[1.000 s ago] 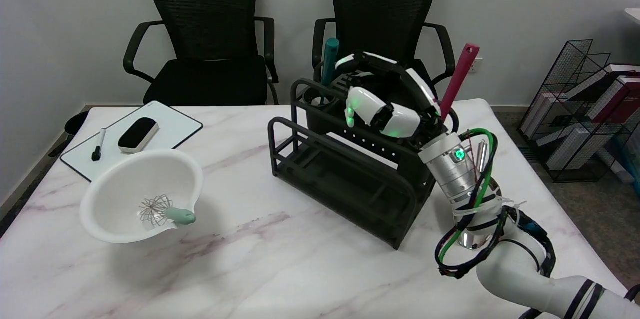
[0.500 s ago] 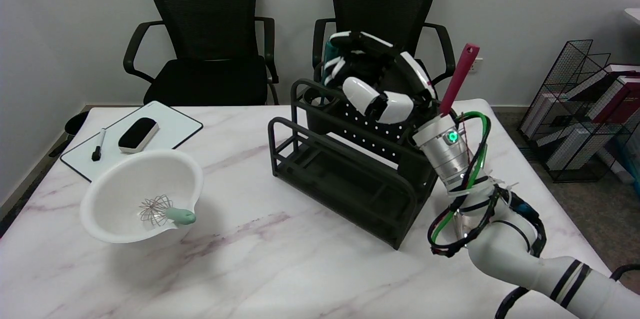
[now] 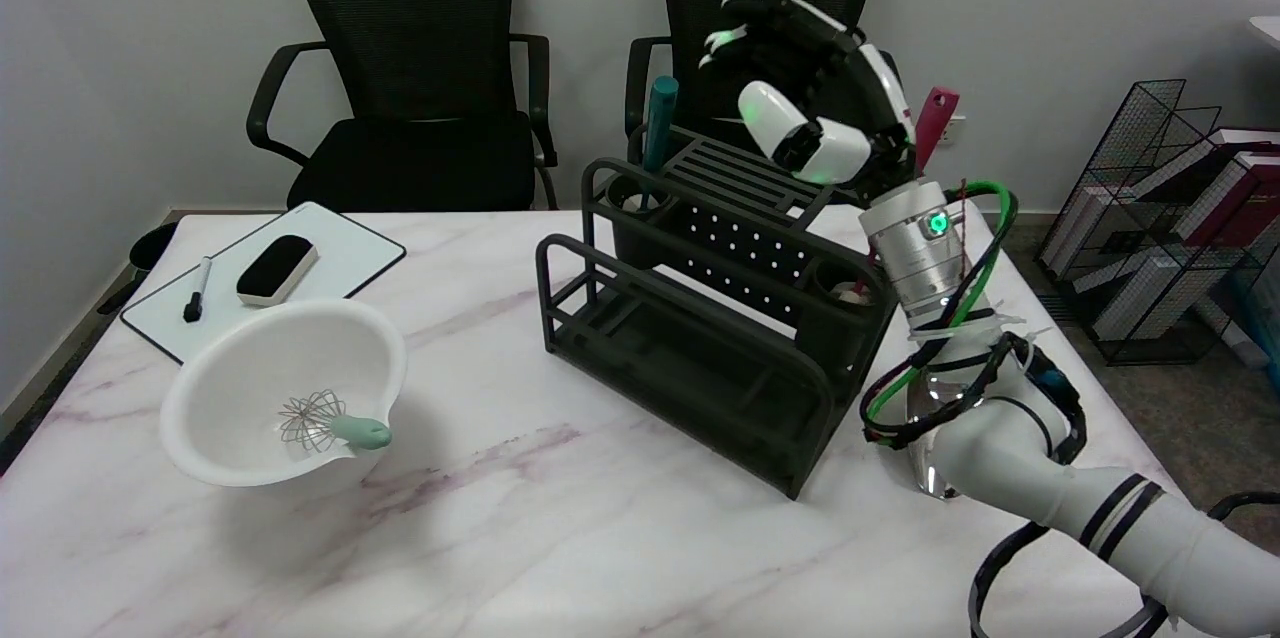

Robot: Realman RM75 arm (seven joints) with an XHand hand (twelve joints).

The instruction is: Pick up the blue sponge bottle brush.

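The right hand [image 3: 815, 83] hangs in the air above the far end of the black dish rack [image 3: 700, 318], its fingers [image 3: 745, 23] curled loosely apart and holding nothing. Its palm faces down and toward the rack's far-left corner.

The blue sponge bottle brush [image 3: 658, 123] stands to the left of the hand and a little lower, well clear of the fingers. Only its teal handle shows, rising nearly upright out of a round cup at the rack's far-left corner; the sponge end is hidden inside the cup.

Just behind the hand's wrist, on its right side, a dark pink handle [image 3: 935, 118] sticks up at a slant from the rack's right end, partly covered by the hand. Whether the two touch cannot be told.

Far off to the left of the hand and nearer the camera, a white bowl [image 3: 250, 368] sits on the marble counter [image 3: 560, 538] with a wire whisk [image 3: 325, 423] lying inside, its pale green handle resting at the rim. Beyond the bowl lies a small whiteboard [image 3: 345, 253] carrying a black eraser [image 3: 277, 268] and a marker [image 3: 197, 290].
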